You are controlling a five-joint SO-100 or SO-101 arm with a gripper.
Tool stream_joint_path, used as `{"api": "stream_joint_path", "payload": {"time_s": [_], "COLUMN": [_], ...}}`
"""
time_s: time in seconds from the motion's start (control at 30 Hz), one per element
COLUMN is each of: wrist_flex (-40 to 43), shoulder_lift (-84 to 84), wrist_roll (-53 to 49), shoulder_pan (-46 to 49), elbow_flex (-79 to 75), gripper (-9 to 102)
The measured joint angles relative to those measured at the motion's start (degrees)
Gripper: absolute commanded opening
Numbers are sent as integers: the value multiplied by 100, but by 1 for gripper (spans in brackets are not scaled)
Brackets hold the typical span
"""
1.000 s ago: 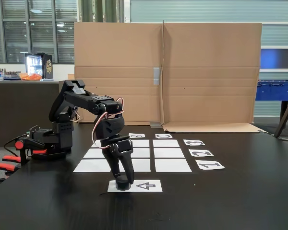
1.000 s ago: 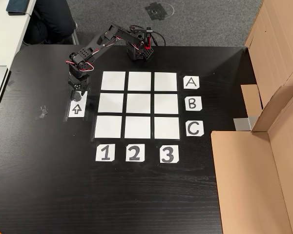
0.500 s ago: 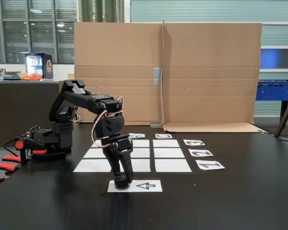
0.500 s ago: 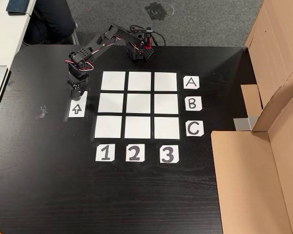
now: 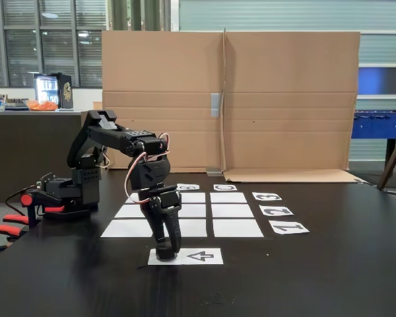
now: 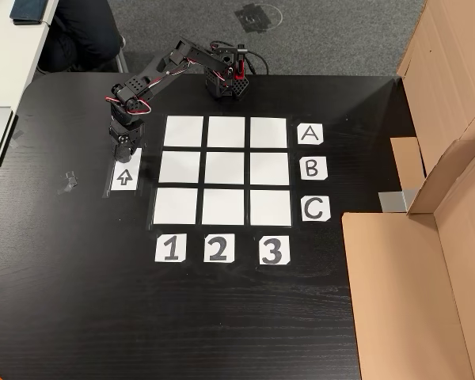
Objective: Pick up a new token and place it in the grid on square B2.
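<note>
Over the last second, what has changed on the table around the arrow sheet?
The gripper has stayed in place over the arrow sheet, its fingers closing on the token, which is hard to make out. The grid stays bare, square B2 included.

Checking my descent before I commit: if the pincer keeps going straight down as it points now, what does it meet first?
The pincer points down at the arrow sheet's end. It would meet the token there, probably already between its tips, though black on black hides it. Below that, sheet and table.

Matte black arm (image 5: 119, 142) of blocky segments, looped pink-white cables, red-accented base (image 6: 236, 77).
</note>
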Motion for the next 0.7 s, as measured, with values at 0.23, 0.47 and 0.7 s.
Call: {"api": "stream_joint_path", "payload": {"time_s": [0.23, 0.47, 0.7], "wrist_flex": [26, 149, 615], "shoulder_lift": [290, 905, 2057], "wrist_roll": [0, 0, 0], "shoulder_pan": [18, 18, -193], "elbow_flex": [0, 0, 211], "gripper": [7, 7, 8]}}
